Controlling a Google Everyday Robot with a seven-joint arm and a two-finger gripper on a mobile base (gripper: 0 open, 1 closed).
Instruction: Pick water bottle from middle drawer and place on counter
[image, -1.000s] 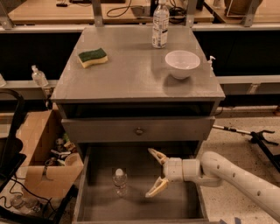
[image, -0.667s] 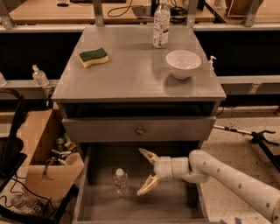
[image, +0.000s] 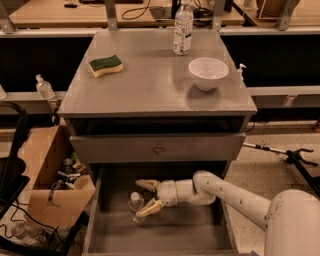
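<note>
Inside middle drawer (image: 200, 236) (grey, flat-floored) | claw (image: 141, 198) spread | beside clear water bottle (image: 134, 203)

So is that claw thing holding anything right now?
Gripper: jaws open, gripping nothing, right at the water bottle in the middle drawer.

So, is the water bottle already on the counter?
No, the water bottle stands in the open middle drawer, with the open gripper right at it.

Gripper (image: 137, 199) in drawer (image: 95, 220), spread around bottle (image: 134, 201). Lower finger (image: 150, 207) crosses bottle's middle; contact unclear. Drawer front cropped. Tall bottle (image: 183, 31), counter (image: 150, 85) back edge: cap cropped.
</note>
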